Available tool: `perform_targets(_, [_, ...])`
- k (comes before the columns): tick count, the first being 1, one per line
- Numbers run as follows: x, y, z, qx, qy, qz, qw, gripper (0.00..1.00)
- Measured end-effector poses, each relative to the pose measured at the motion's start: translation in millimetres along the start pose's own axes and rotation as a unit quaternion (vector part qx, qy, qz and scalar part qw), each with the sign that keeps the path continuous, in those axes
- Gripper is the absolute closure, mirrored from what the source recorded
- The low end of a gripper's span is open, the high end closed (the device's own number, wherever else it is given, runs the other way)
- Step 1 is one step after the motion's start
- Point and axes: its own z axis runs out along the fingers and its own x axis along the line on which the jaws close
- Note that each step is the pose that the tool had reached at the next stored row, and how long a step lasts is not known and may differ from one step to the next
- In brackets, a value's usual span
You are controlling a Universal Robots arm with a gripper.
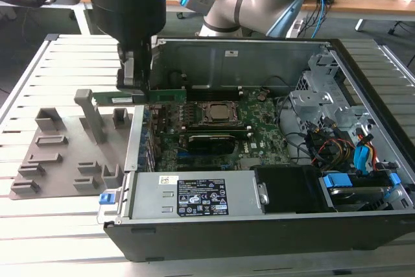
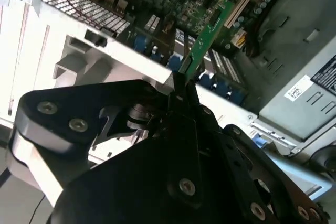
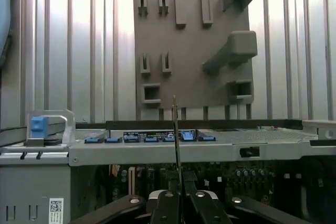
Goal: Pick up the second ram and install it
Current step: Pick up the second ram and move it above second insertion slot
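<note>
The gripper (image 1: 133,81) is closed tight on the second ram (image 1: 162,96), a thin green stick, and grips it near the middle. The stick lies level in the air, above the side wall of the open computer case (image 1: 259,241), on the exterior view's left. One end reaches over the grey plate (image 1: 58,160) with slots, the other over the motherboard (image 1: 259,128). It seems not to sit in any slot, though the angle is poor.

In the second wrist view, the stick (image 2: 207,32) points from the fingers (image 2: 180,80) toward the board. The case and the plate rest on a ribbed metal table (image 1: 65,56), with the plate near the table's edge. A metal box (image 1: 243,192) in the case carries a white label (image 1: 201,198) with small print.
</note>
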Motion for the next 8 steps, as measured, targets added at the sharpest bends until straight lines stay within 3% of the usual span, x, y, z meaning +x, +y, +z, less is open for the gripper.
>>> perform_targets(4, [-3.3, -35.5, 3.3, -0.0054, 0.0001, 0.000, 1.0000, 0.86])
perform_targets(8, [-3.7, -49.7, 7.4, -0.0080, 0.0000, 0.000, 1.0000, 0.86])
